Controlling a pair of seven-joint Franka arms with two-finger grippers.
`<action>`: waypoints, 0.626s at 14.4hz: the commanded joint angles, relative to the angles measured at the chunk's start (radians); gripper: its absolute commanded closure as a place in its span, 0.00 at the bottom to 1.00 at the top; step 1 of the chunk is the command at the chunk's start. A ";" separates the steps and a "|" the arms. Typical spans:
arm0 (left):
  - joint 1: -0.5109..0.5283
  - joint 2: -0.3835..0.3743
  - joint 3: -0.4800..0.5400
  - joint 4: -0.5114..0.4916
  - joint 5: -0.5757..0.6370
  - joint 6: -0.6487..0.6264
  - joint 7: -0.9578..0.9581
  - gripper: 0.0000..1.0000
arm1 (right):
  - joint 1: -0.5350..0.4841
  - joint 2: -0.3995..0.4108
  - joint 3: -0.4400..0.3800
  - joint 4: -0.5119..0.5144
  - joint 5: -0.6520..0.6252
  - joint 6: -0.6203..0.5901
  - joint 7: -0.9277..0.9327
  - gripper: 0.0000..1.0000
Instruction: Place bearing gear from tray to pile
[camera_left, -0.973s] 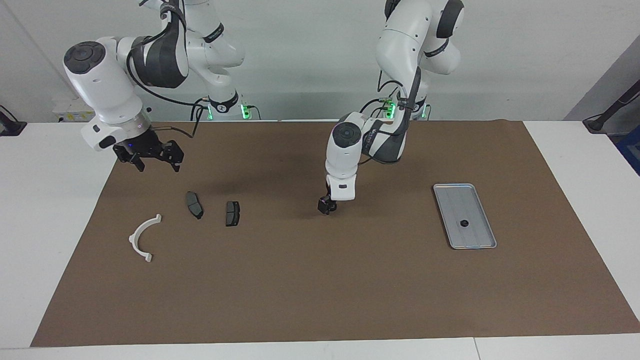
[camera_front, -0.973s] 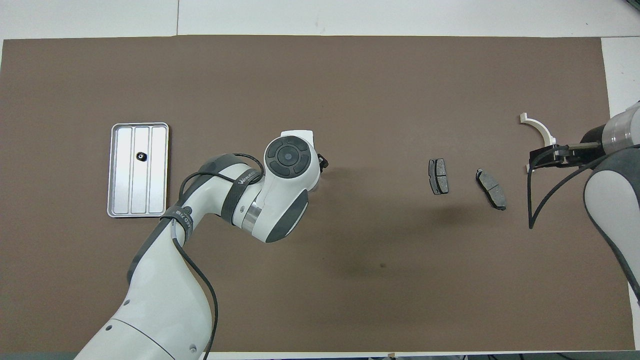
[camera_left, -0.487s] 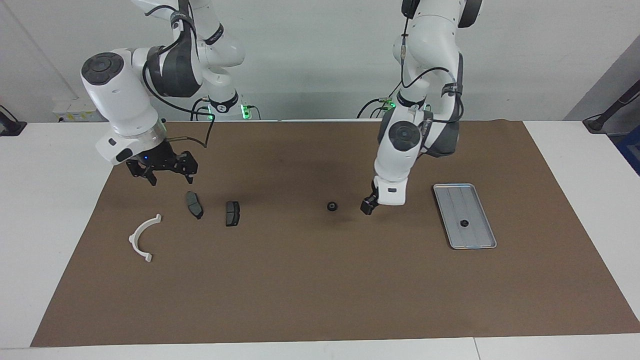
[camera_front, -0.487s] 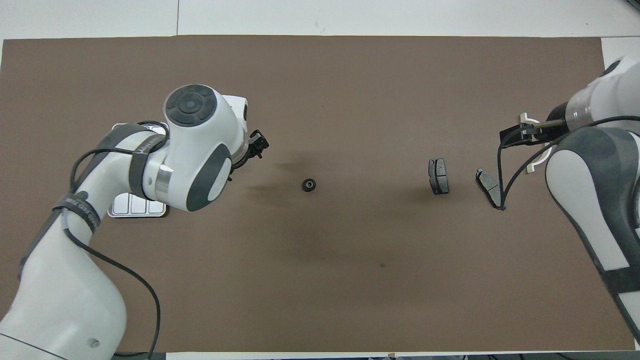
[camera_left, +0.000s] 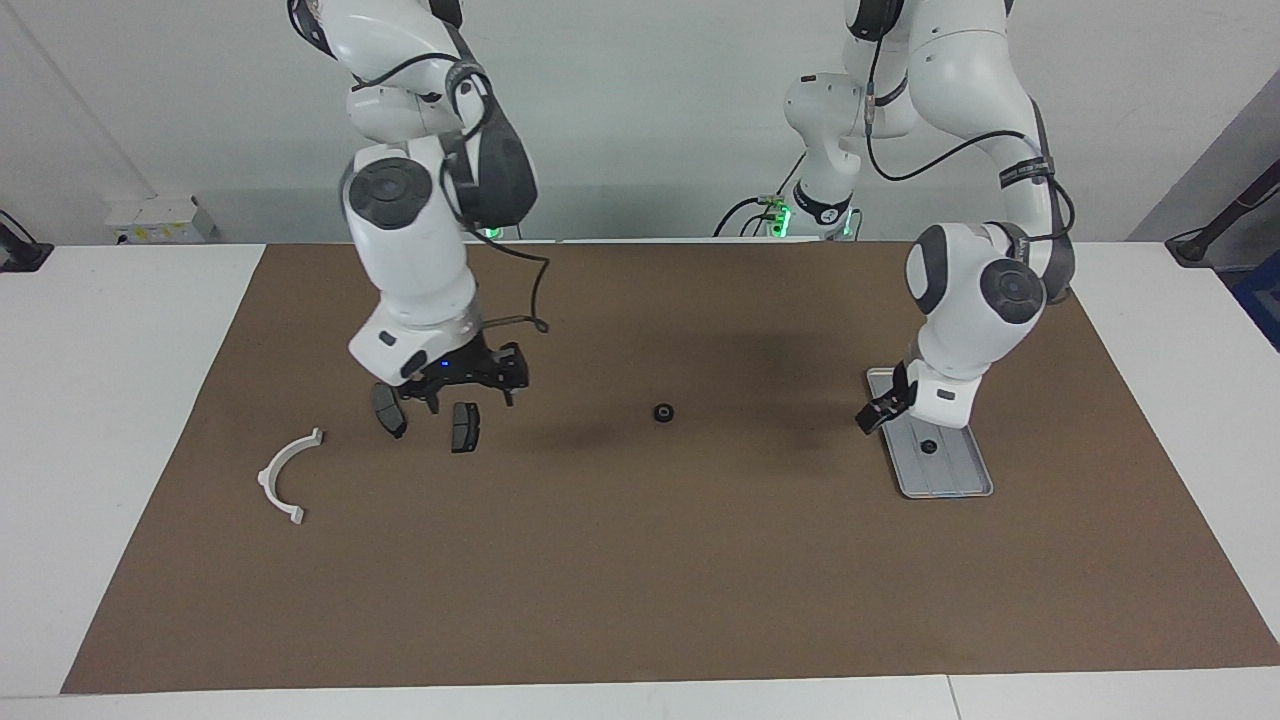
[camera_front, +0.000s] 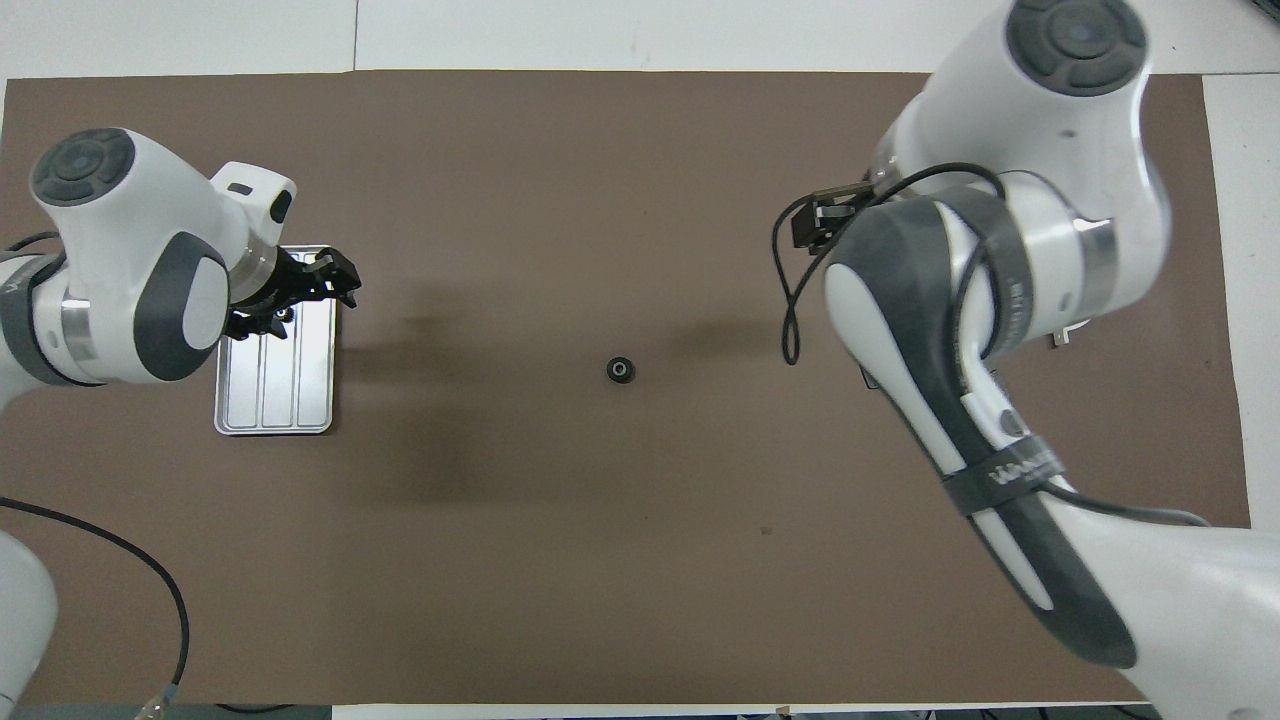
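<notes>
One small black bearing gear (camera_left: 663, 412) (camera_front: 620, 370) lies alone on the brown mat, between the tray and the pile. A second gear (camera_left: 928, 447) sits in the silver tray (camera_left: 950, 480) (camera_front: 275, 405) at the left arm's end. My left gripper (camera_left: 872, 420) (camera_front: 300, 297) hangs open and empty over the tray's edge nearest the lone gear. The pile holds a white curved bracket (camera_left: 290, 475) and two dark brake pads (camera_left: 389, 410) (camera_left: 465, 427). Just above the pads hangs my right gripper (camera_left: 470, 395), open with nothing in it. In the overhead view the right arm hides the pads.
The brown mat (camera_left: 640, 580) covers most of the white table (camera_left: 100, 400). Cables loop off both wrists.
The left gripper swung back over the tray. The right gripper moved from beside the bracket to above the brake pads.
</notes>
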 joint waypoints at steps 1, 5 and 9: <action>0.053 -0.030 -0.015 -0.056 0.009 0.053 0.115 0.12 | 0.079 0.072 -0.002 0.086 0.024 -0.030 0.115 0.00; 0.082 -0.018 -0.015 -0.085 0.009 0.134 0.217 0.15 | 0.161 0.098 -0.002 0.078 0.062 -0.012 0.156 0.00; 0.110 0.001 -0.015 -0.113 0.009 0.205 0.302 0.19 | 0.248 0.141 -0.004 0.067 0.059 0.087 0.277 0.00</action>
